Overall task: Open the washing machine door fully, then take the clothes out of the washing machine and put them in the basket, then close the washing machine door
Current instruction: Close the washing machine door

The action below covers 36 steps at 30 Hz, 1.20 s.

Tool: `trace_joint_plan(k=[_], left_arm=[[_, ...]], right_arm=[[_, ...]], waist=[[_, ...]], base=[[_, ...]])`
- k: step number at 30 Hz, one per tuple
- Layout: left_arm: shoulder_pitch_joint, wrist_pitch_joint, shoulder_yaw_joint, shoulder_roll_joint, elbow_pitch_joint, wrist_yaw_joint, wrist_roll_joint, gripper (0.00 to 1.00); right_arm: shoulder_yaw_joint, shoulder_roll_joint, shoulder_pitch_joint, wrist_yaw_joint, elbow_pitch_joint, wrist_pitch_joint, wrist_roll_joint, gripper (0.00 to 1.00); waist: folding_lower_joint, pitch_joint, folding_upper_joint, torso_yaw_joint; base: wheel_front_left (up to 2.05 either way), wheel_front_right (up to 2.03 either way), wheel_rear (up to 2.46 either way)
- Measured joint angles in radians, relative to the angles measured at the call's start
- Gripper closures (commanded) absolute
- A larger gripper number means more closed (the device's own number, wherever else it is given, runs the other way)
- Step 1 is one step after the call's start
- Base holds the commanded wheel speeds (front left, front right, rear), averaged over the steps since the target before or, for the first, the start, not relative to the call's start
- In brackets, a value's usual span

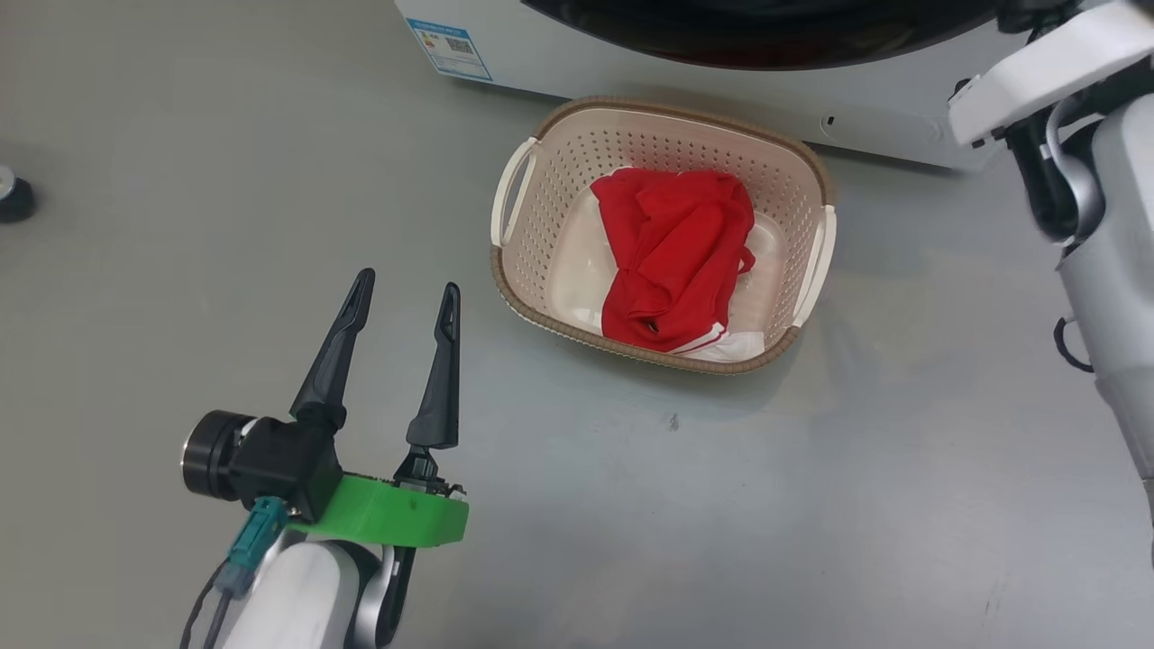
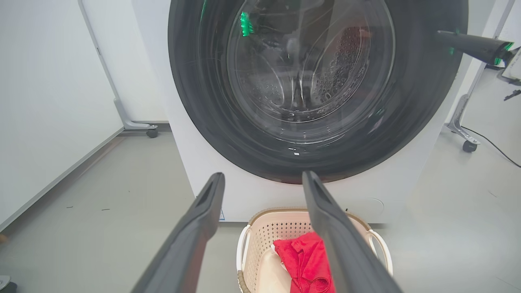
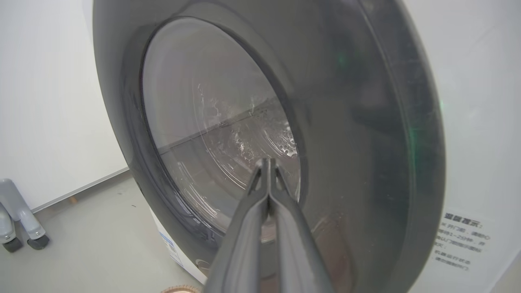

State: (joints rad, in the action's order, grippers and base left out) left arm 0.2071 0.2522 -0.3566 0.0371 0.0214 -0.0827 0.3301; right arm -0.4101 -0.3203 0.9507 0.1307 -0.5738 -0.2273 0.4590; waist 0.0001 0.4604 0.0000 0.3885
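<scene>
The red clothes [image 1: 676, 243] lie bunched in the cream basket [image 1: 577, 135], which stands on the grey floor right before the white washing machine [image 1: 631, 63]. My left gripper [image 1: 407, 284] hovers open and empty to the basket's left. In the left wrist view its fingers [image 2: 262, 179] frame the basket [image 2: 264, 232], the clothes [image 2: 303, 252] and the washing machine door [image 2: 415, 101], which looks flush with the machine's front. My right gripper [image 3: 266, 162] is shut with nothing in it, its tips at the door [image 3: 346, 122]. It also shows at the door's upper right rim [image 2: 441, 36].
A blue label sticker [image 1: 448, 47] marks the washer's lower left corner. A black caster [image 1: 13, 194] sits far left on the floor. Wheeled stand legs [image 2: 138, 124] [image 2: 464, 134] flank the machine, with a cable beside the right one. My right arm [image 1: 1037, 72] reaches up at the right.
</scene>
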Motion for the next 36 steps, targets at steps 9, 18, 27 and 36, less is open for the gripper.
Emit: trace_joint_plan(k=[9,18,27,36], left_arm=[[-0.001,0.0,0.021,0.0,-0.013,0.0,-0.016,0.0],[-0.005,0.0,0.03,0.007,-0.033,0.0,-0.036,0.0],[-0.032,0.0,0.036,0.02,-0.058,0.0,-0.043,0.0],[-0.07,0.0,0.052,0.044,-0.087,0.0,-0.043,0.0]], right_arm=[[-0.036,0.024,-0.144,0.0,0.05,-0.022,0.025,0.92],[-0.027,0.051,-0.281,0.0,0.076,-0.025,0.026,0.0],[0.033,0.094,-0.383,-0.021,0.183,-0.025,0.014,0.0],[0.081,0.134,-0.549,-0.071,0.257,-0.025,-0.015,0.0]], waist=[[0.0,-0.042,0.0,-0.049],[-0.0001,-0.091,0.0,-0.113],[0.0,-0.142,0.0,-0.171],[-0.0001,-0.209,0.0,-0.254]], base=[[0.0,0.0,0.0],[0.0,0.0,0.0],[0.0,0.0,0.0],[0.0,0.0,0.0]])
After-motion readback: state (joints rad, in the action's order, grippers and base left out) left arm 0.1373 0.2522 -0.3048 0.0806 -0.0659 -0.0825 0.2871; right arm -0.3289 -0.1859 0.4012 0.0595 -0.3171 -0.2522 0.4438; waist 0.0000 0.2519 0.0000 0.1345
